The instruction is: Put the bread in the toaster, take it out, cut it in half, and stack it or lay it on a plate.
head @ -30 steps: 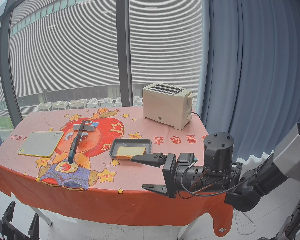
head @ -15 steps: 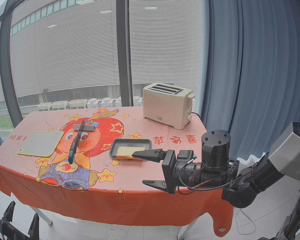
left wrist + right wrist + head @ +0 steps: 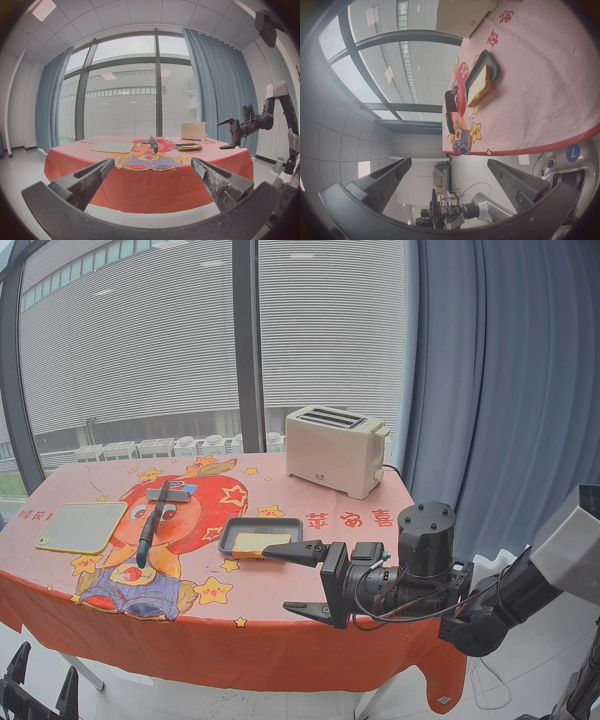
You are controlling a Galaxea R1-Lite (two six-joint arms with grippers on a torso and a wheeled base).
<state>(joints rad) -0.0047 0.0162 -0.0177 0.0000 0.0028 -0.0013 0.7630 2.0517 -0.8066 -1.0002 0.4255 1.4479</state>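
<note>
— Tall window point(image 3: 125, 334) behind, a blue curtain point(image 3: 500, 365) beside it, and an orange tablecloth point(image 3: 281, 646) with a cartoon print in front. What are the fingers of the right gripper point(image 3: 275, 577) doing?

— They're spread wide, one above the other, with nothing between them. They sit over the cloth's near edge and point toward the bread point(image 3: 253, 543). Seen from the left wrist camera, they hang clear of it and don't touch.

— And the bread itself?

— It's one pale slice lying flat in the dark tray point(image 3: 262, 526), on the tray's near side, with its front edge lapping over the rim. The toaster point(image 3: 334, 449) stands beyond the tray at the far right of the cloth, slots facing up.

— The left gripper point(image 3: 152, 162)?

— Released as well. Its fingers are parted and hold nothing. It is a little above table height, out in front of the cloth's near edge.

— What else is laid out?

— Toward the left, a dark-handled knife point(image 3: 149, 530) lies with its thin end across a small grey block point(image 3: 167, 495). Just beside it, farther left, there's a pale cutting board point(image 3: 81, 527) with a yellow edge.
</note>
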